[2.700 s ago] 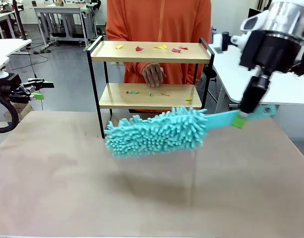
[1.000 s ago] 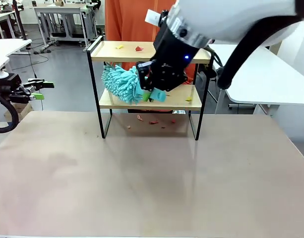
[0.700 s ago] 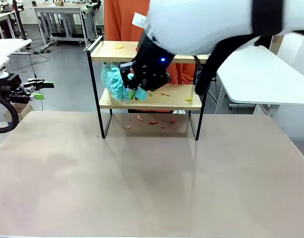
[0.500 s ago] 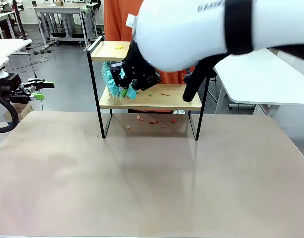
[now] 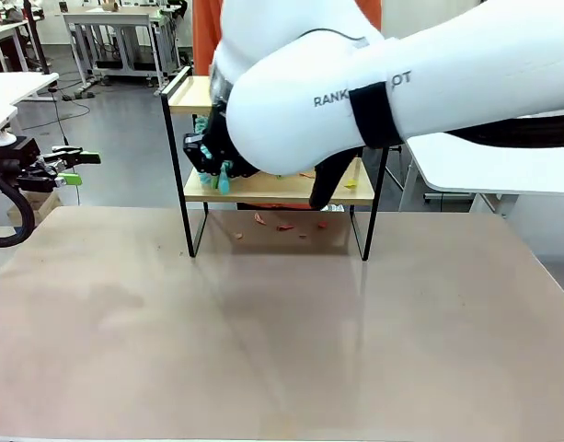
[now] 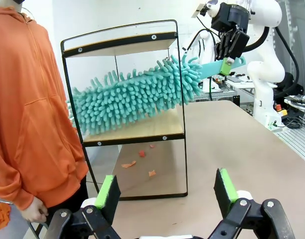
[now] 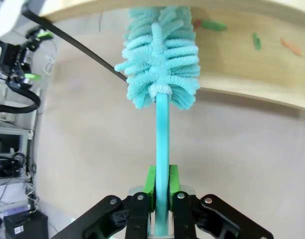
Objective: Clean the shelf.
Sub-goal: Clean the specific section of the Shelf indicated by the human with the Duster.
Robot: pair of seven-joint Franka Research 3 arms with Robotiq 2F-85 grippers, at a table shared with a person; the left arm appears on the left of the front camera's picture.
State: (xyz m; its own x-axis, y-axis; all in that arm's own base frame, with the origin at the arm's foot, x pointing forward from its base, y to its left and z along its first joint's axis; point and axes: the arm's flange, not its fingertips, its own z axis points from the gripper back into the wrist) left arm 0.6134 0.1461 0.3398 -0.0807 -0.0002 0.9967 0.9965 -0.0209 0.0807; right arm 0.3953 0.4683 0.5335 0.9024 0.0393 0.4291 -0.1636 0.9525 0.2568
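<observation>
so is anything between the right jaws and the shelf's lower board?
Nothing visible but the duster that the right jaws are shut on: its teal head reaches in between the two boards of the shelf, above the lower one. A few coloured scraps lie on that board, and a person stands at the shelf's far side.
</observation>
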